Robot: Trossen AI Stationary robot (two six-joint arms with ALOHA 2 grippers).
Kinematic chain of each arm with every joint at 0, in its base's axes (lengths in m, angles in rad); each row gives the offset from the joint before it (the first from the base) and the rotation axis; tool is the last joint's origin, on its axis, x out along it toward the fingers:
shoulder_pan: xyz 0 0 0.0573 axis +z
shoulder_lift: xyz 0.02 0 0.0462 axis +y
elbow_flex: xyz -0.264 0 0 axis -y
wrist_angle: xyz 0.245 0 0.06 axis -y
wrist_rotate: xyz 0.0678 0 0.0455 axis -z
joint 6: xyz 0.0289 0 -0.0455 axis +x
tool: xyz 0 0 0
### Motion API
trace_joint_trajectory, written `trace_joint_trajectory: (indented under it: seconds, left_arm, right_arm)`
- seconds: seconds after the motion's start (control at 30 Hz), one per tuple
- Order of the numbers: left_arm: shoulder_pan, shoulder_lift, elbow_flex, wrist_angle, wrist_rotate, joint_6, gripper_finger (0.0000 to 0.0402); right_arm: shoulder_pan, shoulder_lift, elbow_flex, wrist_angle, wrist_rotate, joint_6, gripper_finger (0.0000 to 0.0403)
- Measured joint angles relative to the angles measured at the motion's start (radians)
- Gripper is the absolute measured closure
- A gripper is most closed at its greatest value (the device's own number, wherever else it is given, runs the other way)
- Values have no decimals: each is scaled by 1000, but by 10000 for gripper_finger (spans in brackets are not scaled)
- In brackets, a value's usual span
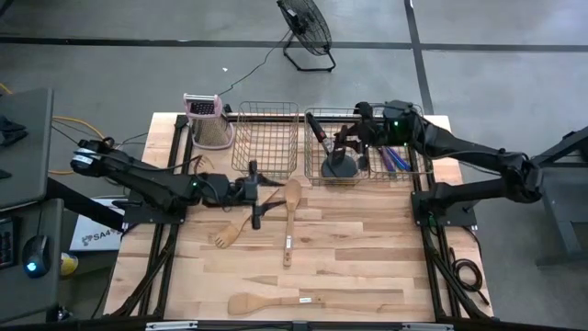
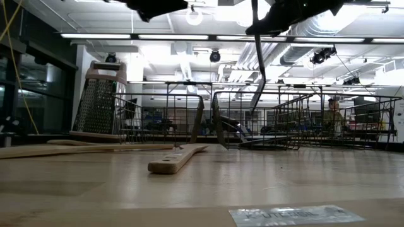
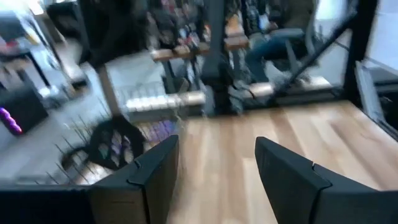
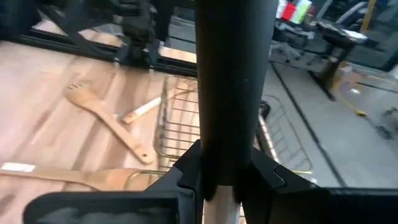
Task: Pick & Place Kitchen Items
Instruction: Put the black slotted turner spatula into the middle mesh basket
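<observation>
My right gripper point(image 1: 354, 140) point(image 4: 230, 180) is above the middle wire basket, shut on a black utensil point(image 4: 233, 93). The utensil's round dark head point(image 1: 338, 166) is down in that basket. A black spatula with a red-black handle point(image 1: 317, 129) lies in the same basket, and iridescent cutlery lies in the right basket. My left gripper point(image 1: 259, 195) point(image 3: 217, 168) is open and empty above the table, in front of the left wire basket point(image 1: 268, 138). A wooden spoon point(image 1: 291, 207), a wooden fork and a wooden spatula point(image 1: 266, 302) lie flat on the table. My right gripper pinches the black utensil's thick handle point(image 4: 231, 149) between its two fingers, which lie across it. In the low view the thin shaft point(image 2: 259, 57) hangs below the gripper, slightly tilted, and its lower end reaches down inside the basket.
A metal box grater with a pink top point(image 1: 207, 119) stands at the far left, beside the left basket. A label point(image 2: 297, 215) lies on the table near the front edge. Bare tabletop point(image 1: 367, 248) lies in front of the right basket. A floor fan point(image 1: 306, 32) stands beyond the table.
</observation>
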Motion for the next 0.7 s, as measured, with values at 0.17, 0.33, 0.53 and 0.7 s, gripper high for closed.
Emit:
trace_joint_trajectory:
  seconds: [0.17,0.33,0.53,0.7]
  left_arm:
    - [105,71,4,137,111,80,190]
    - [182,115,41,154,197,54,190]
    - [183,127,69,149,240,40,190]
    - [183,127,95,146,346,-18,190]
  right_arm:
    - [-42,-7,0,21,-162,5,344]
    - [-44,-53,0,81,-193,3,344]
    - [-21,-119,0,153,-205,37,344]
    - [46,-144,1,150,-478,135,344]
